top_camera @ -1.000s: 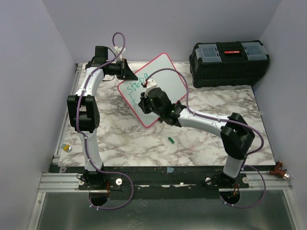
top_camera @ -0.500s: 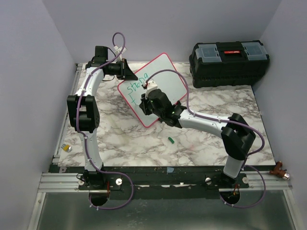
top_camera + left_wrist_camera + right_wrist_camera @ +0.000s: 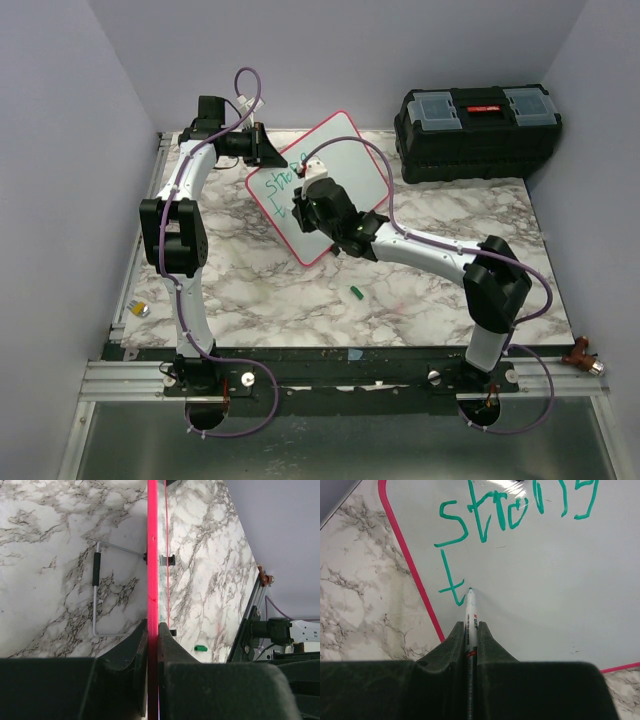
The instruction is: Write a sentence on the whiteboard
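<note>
The whiteboard with its pink-red frame stands tilted on the marble table, seen edge-on in the left wrist view. My left gripper is shut on its upper left edge. Green writing reads "strong", with a "t" begun on the second line. My right gripper is shut on a white marker, whose tip touches the board just right of the "t". In the top view my right gripper is over the board's lower left part.
A black toolbox stands at the back right. A green marker cap lies on the table in front of the board, also in the left wrist view. The board's wire stand rests behind it. A small yellow object lies at the left edge.
My right gripper with the marker has shifted slightly up and right across the board. The left arm and the board have not moved.
</note>
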`<state>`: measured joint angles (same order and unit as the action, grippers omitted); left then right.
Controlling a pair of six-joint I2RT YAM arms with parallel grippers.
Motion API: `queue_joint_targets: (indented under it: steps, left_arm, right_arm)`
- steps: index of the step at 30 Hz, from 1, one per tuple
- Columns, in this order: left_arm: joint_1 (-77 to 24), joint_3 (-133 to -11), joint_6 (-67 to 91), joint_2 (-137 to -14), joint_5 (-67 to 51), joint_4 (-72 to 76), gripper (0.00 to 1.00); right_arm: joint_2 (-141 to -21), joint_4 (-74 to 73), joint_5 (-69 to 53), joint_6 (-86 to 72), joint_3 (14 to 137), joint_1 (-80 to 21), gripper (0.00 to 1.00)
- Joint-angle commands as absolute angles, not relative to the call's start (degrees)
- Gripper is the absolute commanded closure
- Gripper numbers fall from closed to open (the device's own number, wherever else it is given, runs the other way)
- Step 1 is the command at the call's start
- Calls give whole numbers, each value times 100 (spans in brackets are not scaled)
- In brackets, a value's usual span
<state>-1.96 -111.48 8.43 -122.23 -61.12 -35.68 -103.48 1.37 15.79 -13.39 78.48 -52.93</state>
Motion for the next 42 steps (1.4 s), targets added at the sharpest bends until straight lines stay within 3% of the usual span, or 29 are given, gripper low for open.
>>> queue_joint_targets:
  steps: [1, 22, 42]
  left_arm:
    - [-318, -11074, 502, -12106, -6126, -3532, 100]
    - [-318, -11062, 486, -12094, -6108, -3548, 100]
    - [-321, -11065, 500, -12079, -6126, -3526, 100]
  right_arm:
    - [-10210, 56, 1709, -1300, 8013, -5318, 100]
    - [-10950, -163, 2003, -1314, 8834, -5318, 99]
    - [-10466, -147, 1648, -1787, 7735, -5317, 99]
